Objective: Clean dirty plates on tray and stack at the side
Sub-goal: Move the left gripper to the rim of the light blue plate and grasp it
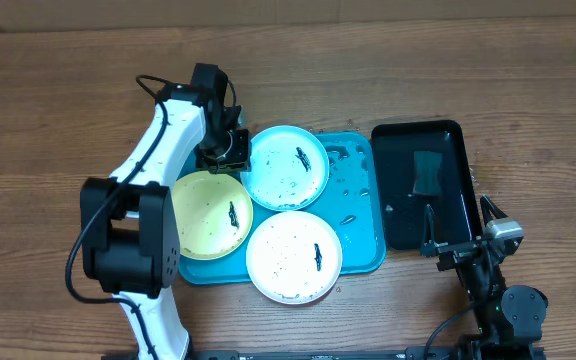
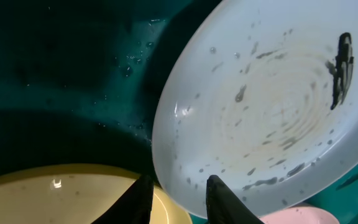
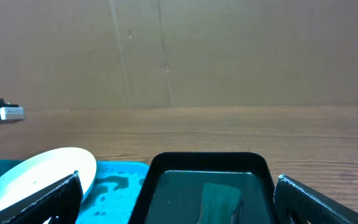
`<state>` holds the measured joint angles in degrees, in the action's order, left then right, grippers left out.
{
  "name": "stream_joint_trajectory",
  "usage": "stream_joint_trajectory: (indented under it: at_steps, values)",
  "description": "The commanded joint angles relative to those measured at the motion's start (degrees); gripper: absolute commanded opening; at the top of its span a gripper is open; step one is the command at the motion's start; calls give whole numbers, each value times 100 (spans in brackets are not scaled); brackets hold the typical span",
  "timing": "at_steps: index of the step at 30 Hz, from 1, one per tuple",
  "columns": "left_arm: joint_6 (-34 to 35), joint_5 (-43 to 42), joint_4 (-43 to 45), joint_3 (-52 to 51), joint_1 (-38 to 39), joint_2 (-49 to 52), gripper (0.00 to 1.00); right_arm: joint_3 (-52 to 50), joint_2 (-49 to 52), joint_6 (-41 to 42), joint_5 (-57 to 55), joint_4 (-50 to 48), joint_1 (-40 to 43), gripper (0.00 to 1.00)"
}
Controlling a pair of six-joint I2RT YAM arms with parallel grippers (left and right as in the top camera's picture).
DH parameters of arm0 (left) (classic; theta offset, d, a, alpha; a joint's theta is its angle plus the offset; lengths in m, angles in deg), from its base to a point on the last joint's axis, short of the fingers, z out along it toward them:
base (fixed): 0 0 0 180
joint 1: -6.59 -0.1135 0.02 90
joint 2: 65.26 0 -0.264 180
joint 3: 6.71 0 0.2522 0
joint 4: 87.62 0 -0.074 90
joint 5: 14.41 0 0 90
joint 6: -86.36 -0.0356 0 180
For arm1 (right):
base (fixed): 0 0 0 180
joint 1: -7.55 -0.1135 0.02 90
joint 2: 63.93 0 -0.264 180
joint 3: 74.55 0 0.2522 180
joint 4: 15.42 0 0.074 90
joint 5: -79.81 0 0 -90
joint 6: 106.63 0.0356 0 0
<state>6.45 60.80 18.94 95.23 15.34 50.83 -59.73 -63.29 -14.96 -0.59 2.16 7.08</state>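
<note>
Three smeared plates (image 1: 286,168) on turquoise tray (image 1: 364,205)

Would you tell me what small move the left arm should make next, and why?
Probably a slight lowering to the rim of the light blue plate. The left gripper looks part open over its rim, one finger on each side, close beside the yellow-green plate. Getting the fingers around the rim and closing them seems the sensible next step, since the plate carries a dark smear to clean.
</note>
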Motion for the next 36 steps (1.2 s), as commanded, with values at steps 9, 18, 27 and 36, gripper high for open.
stream_joint_trajectory:
  at_steps: [9,18,27,36]
  values:
    - [-66,780,208,-2,190,125,30,251,352,535,-94,564,7,100]
    - [-66,785,498,-74,334,127,22,3104,2321,538,-619,2236,13,100]
    - [-66,798,610,-201,339,151,24,6627,5593,549,-590,5482,11,100]
    - [-66,951,638,-210,339,166,24,7364,7438,560,610,6096,11,100]
